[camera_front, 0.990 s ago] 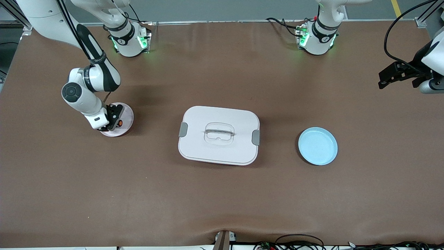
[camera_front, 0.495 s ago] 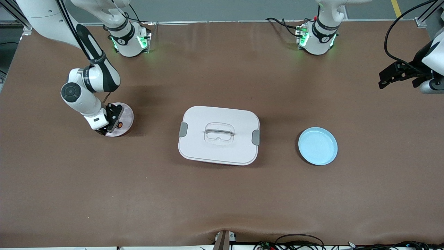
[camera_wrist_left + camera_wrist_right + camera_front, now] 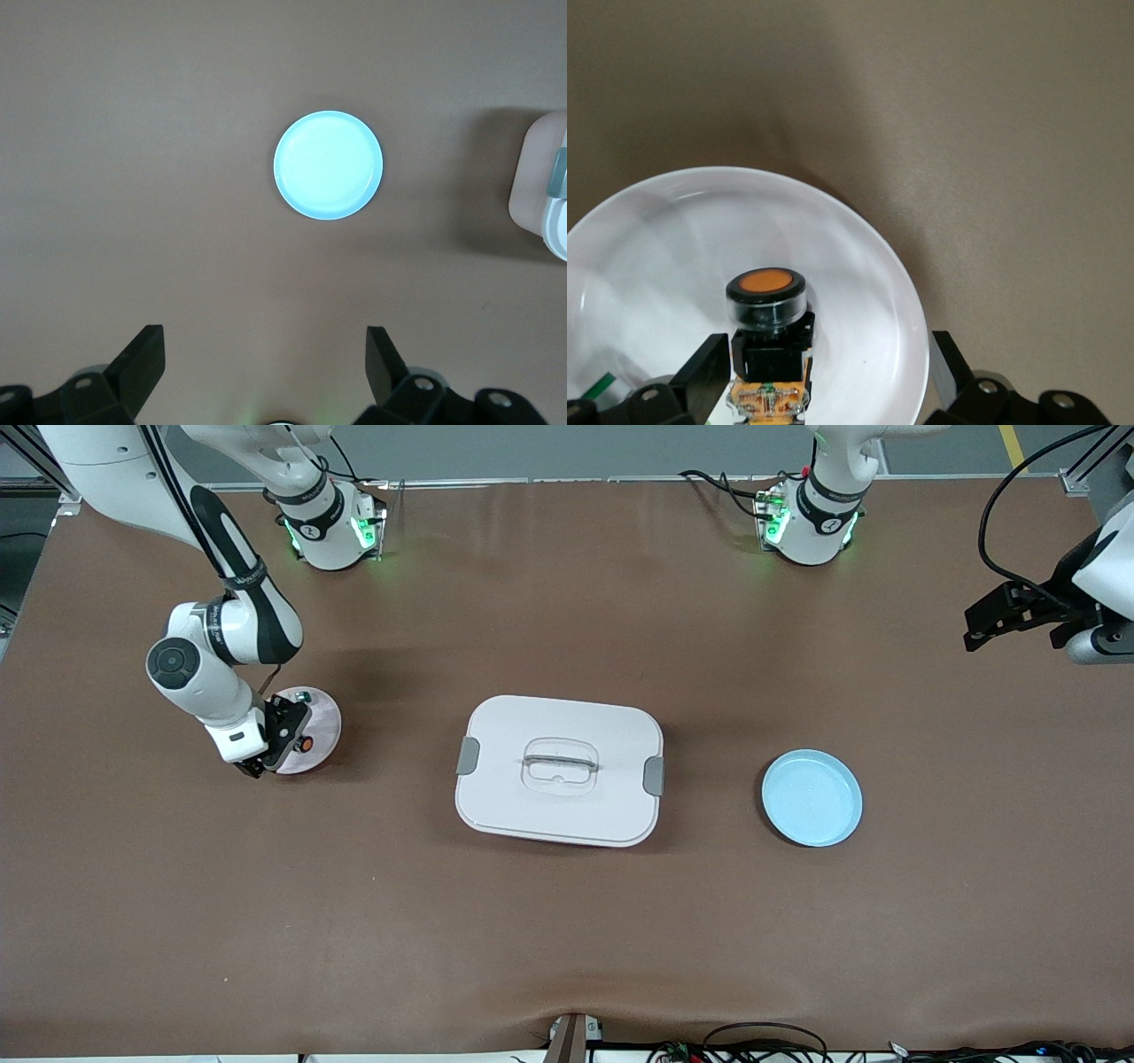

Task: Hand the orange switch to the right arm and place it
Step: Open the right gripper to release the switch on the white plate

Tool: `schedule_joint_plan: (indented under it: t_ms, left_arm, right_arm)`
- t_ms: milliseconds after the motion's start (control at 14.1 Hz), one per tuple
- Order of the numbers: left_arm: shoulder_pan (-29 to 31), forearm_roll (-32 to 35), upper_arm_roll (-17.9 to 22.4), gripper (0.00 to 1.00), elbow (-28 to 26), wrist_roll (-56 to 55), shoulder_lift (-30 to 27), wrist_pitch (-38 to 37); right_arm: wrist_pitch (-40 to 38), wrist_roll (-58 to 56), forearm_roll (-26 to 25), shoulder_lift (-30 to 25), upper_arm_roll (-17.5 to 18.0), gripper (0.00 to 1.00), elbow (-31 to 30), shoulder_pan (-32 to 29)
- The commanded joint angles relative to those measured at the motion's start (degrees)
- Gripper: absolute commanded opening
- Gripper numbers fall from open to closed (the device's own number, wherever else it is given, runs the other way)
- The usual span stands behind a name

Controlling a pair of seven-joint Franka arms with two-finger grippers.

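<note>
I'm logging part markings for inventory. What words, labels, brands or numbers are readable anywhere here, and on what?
None can be read.
Orange switch: orange-gold marks on its side, no legible characters.
Right arm: lettering on its dark band, too small to read.
Pink plate, blue plate, white lidded box: no text visible.

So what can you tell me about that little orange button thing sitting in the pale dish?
The orange switch is a tiny stubby push-button: a round orange face set in a glossy black ring, a boxy black body, and orange-gold marks at its other end. It looks like plastic. It rests in the white dish at the right arm's end of the table, between the open fingers of the right gripper, which do not clamp it.
</note>
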Motion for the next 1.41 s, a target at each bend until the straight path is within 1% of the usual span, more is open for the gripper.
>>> schedule_joint_plan:
  t_ms: [0,424,778,990,1344]
  left_arm:
    - [0.2,-0.8,-0.2,1.00,-0.1,0.8,-0.5,0.0]
    - [-0.5,-0.8,-0.2,1.00,-0.1,0.8,-0.4,0.2]
    - [-0.5,-0.8,-0.1,1.00,-0.1,0.8,-0.4,0.2]
    - [-0.5,-0.8,-0.2,1.00,-0.1,0.8,-0.4,0.2]
    - [-0.3,-0.9,-0.2,1.00,-0.1,0.9,-0.6,0.0]
  right_arm:
    - [-1.5,10.0,-1.0,-1.0,0.5,1.00,0.1,-0.6]
    - [-1.4,25.3,-1.0,-0.9,0.5,1.00,0.2,-0.5]
    - [-1.5,50.4,-1.0,-0.9,0.5,1.00,0.4,-0.4]
    - [-2.3,51.9,-1.0,-1.0,0.5,1.00,1.1,-0.4]
    - [-13.5,51.8,-1.0,-1.9,0.7,1.00,6.3,-0.4]
